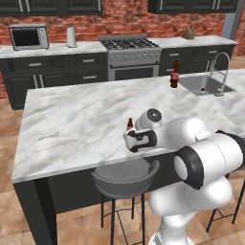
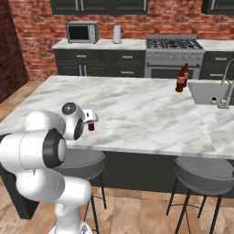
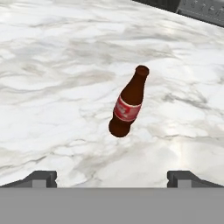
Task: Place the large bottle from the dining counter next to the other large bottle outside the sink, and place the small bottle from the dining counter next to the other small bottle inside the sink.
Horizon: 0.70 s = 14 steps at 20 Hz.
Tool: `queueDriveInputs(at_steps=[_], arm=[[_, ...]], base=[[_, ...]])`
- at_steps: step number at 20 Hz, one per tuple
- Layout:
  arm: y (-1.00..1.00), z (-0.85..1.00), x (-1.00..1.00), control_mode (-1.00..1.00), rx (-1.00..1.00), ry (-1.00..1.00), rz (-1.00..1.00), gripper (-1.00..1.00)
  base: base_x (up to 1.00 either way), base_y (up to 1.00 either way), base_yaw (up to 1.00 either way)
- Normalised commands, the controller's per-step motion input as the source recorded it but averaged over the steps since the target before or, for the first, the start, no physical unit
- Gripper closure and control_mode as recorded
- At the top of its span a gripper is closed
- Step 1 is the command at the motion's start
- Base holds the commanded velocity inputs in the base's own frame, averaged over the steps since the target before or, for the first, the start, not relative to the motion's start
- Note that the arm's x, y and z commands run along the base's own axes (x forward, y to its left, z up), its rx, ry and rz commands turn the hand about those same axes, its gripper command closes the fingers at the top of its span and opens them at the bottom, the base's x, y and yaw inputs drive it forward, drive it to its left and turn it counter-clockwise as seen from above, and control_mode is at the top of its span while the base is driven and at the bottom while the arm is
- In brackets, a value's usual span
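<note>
Approach to the bottle (image 3: 129,103) standing upright on the dining counter (image 1: 72,124), near its front edge and just ahead of the hand; gripper (image 3: 112,178) wide open and empty, fingertips (image 3: 41,178) short of the glass. Best centred on the labelled body, lowered level, then closed gently below the neck to avoid tipping. Both large bottles (image 1: 174,74) upright at the far edge, just beside the sink (image 1: 206,86); a small bottle (image 1: 202,91) inside the basin
</note>
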Motion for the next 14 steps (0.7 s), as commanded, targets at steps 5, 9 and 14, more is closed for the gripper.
queueDriveInputs(at_steps=[5,9,14], arm=[[0.0,0.14,0.21,-1.0,0.0,0.0,0.0,-1.0],[0.0,0.09,0.26,-1.0,0.0,0.0,0.0,-1.0],[0.0,0.0,0.25,-1.0,0.0,0.0,0.0,-1.0]], base=[[0.0,0.0,0.0],[0.0,0.0,0.0],[0.0,0.0,0.0]])
